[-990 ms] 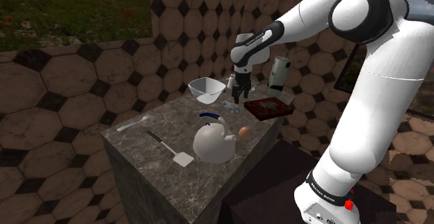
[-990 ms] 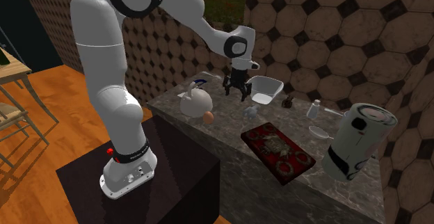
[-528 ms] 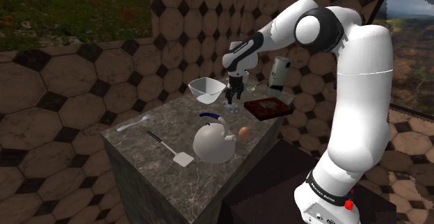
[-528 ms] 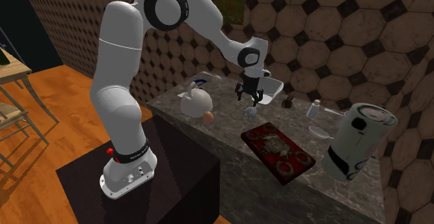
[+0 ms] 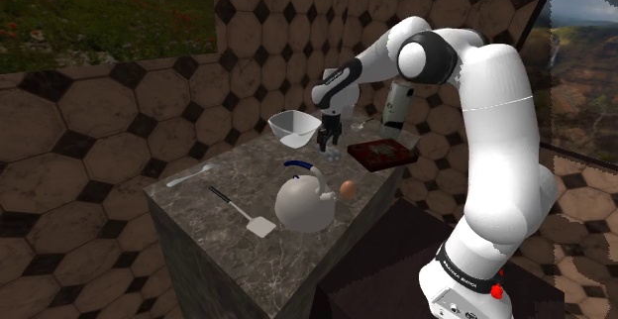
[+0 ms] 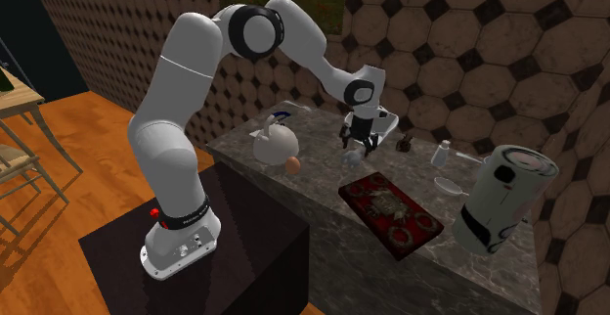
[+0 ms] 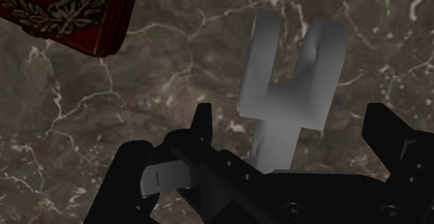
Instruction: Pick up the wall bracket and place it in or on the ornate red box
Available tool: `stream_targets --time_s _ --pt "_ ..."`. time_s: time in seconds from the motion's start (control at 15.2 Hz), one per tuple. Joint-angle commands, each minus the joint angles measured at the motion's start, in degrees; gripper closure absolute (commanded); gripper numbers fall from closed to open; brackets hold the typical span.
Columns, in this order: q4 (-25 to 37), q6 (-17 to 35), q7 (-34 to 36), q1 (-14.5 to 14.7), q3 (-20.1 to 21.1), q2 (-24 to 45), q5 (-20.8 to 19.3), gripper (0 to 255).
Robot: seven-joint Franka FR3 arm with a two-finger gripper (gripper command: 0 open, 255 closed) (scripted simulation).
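The wall bracket (image 7: 288,83) is a pale grey forked piece lying flat on the dark marble counter. My gripper (image 7: 292,118) hangs just above it, open, with one finger on either side and neither touching it. In the shoulder view the gripper (image 5: 331,146) points straight down at the bracket (image 5: 334,155), between the white bowl and the ornate red box (image 5: 382,153). From the second exterior view the bracket (image 6: 353,157) lies under the gripper (image 6: 360,145), and the red box (image 6: 388,210) lies nearer the counter's front edge. A corner of the red box (image 7: 69,7) sits close beside the bracket.
A white bowl (image 5: 295,127) stands right behind the gripper. A white teapot (image 5: 302,200), an orange egg-like thing (image 5: 348,187), a spatula (image 5: 243,213) and a spoon (image 5: 188,176) share the counter (image 5: 198,233). A tall white canister (image 6: 499,201) and a small bottle (image 6: 442,152) stand beyond the red box.
The arm has swung over and the gripper has shifted toward the bowl and come down over the bracket. The bracket and the red box have not moved.
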Motion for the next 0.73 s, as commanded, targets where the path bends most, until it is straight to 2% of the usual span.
stream_targets --time_s 0.0,0.13,0.66 --pt "-0.2 1.3 -0.1 -0.1 0.1 1.1 0.2 0" --pt "-0.6 2.8 -0.3 -0.2 0.3 2.2 0.4 0" --pt "-0.6 2.8 -0.3 -0.3 0.3 2.2 0.4 0"
